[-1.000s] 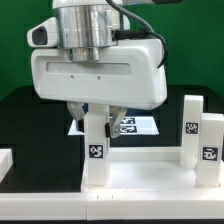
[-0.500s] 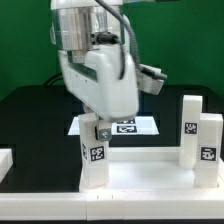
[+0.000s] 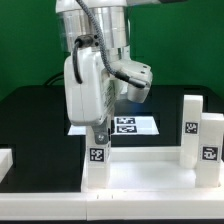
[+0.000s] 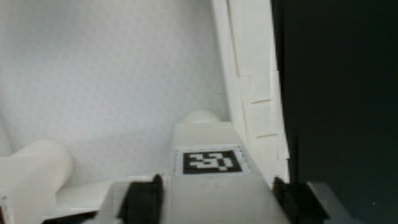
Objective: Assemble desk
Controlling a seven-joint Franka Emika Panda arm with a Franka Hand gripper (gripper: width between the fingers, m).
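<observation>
The white desk top lies flat at the front of the exterior view, rim up. A white leg block with a black-and-white tag stands upright on its corner at the exterior view's left. My gripper comes down on this leg from above and is shut on its upper part. In the wrist view the leg sits between my dark fingers, with the desk top's rim running beside it. Two more leg blocks stand on the desk top's side at the exterior view's right.
The marker board lies on the black table behind the held leg. A white part shows at the exterior view's left edge. A rounded white shape lies beside the leg in the wrist view.
My hand has turned about its vertical axis, from broadside to nearly edge-on in the exterior view. The leg stays at the same corner of the desk top.
</observation>
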